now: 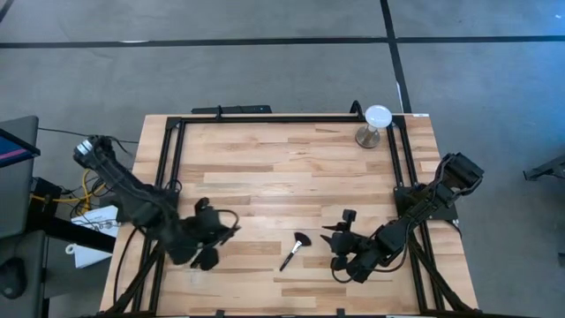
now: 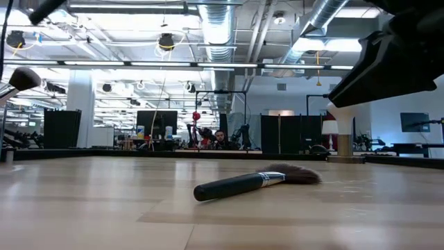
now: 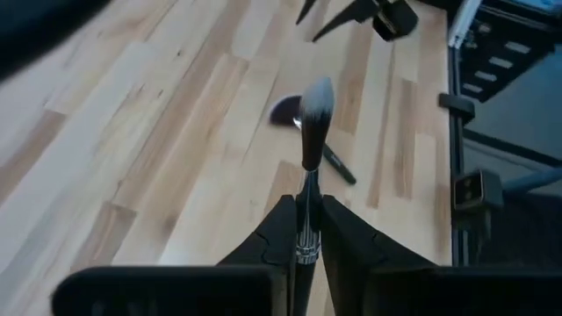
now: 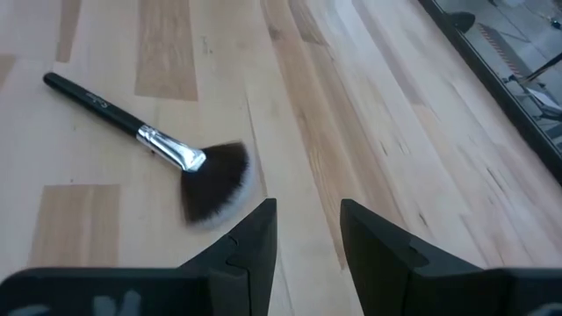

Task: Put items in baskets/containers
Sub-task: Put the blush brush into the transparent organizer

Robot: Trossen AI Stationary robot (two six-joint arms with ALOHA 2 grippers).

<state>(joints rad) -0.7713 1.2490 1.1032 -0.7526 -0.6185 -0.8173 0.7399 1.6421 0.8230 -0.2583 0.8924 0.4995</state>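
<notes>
- Here, my left gripper (image 3: pixel 307 237) is pinched on a slim brush (image 3: pixel 313 114) at its silver ferrule, the pale-tipped head pointing forward past the fingers; in the high view this gripper (image 1: pixel 231 231) sits over the near-left part of the table (image 1: pixel 265 159).
- My right gripper (image 4: pixel 307 228) hangs with its fingers spread and nothing between them, just beside the fan brush (image 4: pixel 158 145).
- The fan brush (image 1: pixel 295 249) lies flat on bare wood near the front edge, between the two arms, its dark fan head towards the right gripper (image 1: pixel 328 231) and its handle running away from it.
- The step in hand, as I judge it: one brush is carried by the left arm and awaits a drop-off; the fan brush is not yet picked up.
- I cannot make out the clear tray in any view, so I cannot say where the held brush should go.
- The next move calls for locating that tray first, then lowering the right fingers astride the thin handle, which lies low on the wood and may roll.
- The white disc on a stand (image 1: pixel 374 124) at the far right corner is no container.
</notes>
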